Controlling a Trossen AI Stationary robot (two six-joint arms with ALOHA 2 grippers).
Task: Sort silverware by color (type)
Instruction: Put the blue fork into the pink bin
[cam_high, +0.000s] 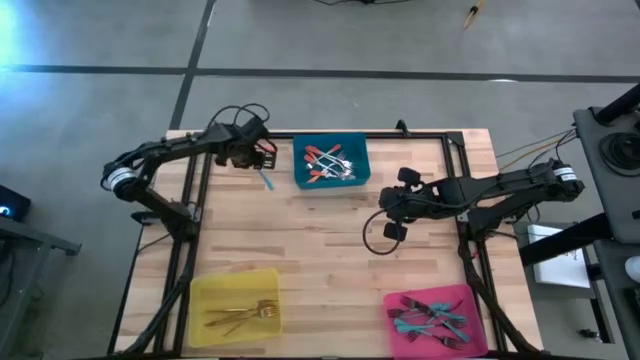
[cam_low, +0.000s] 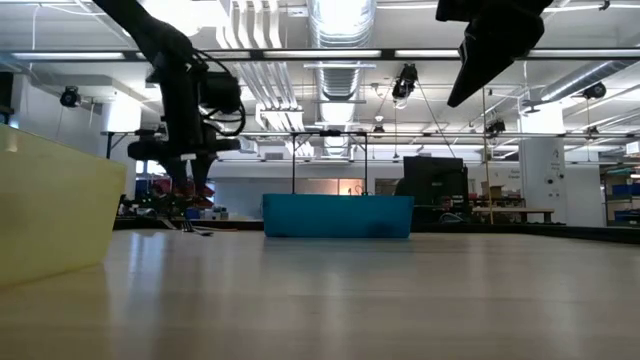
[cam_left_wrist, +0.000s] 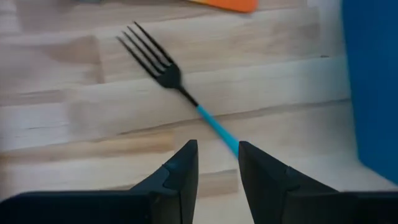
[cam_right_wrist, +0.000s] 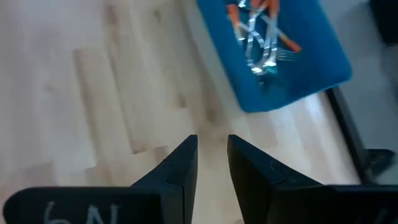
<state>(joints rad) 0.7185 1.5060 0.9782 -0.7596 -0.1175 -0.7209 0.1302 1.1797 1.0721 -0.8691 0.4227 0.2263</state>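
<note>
A pale wooden bench (cam_high: 330, 240) with a black frame stands on a grey floor (cam_high: 400, 40) crossed by dark lines. A blue bin (cam_high: 331, 148) sits at its far edge, a yellow bin (cam_high: 205, 300) at the near left corner and a pink bin (cam_high: 470, 297) at the near right. The low view shows ceiling ducts (cam_low: 335, 25) and lit shelving behind.

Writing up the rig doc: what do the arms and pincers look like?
Both arms are dark with pale bands near their bases and loose black cables. Left pincer and right pincer each have two flat black wedge fingers; the right one carries white handwritten marks.
</note>
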